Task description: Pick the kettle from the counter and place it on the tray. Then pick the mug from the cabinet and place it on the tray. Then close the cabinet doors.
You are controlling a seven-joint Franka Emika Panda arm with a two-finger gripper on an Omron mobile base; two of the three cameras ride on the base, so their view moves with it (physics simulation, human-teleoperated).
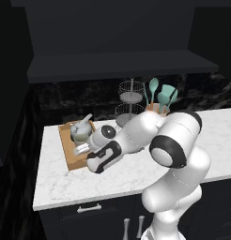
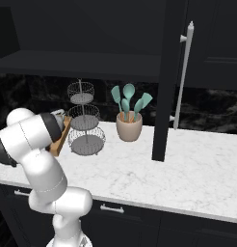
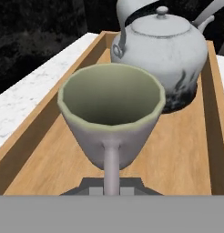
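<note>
Two fingers [image 3: 111, 189] grip the mug [image 3: 111, 118] by its handle over the tray [image 3: 45, 150], beside the kettle [image 3: 161, 63]; the right base camera adds an open cabinet door [image 2: 169, 82].

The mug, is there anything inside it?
The mug looks empty: just its pale inner wall shows. Its bottom is hidden by the near rim. It hangs over the tray, the kettle behind it.
</note>
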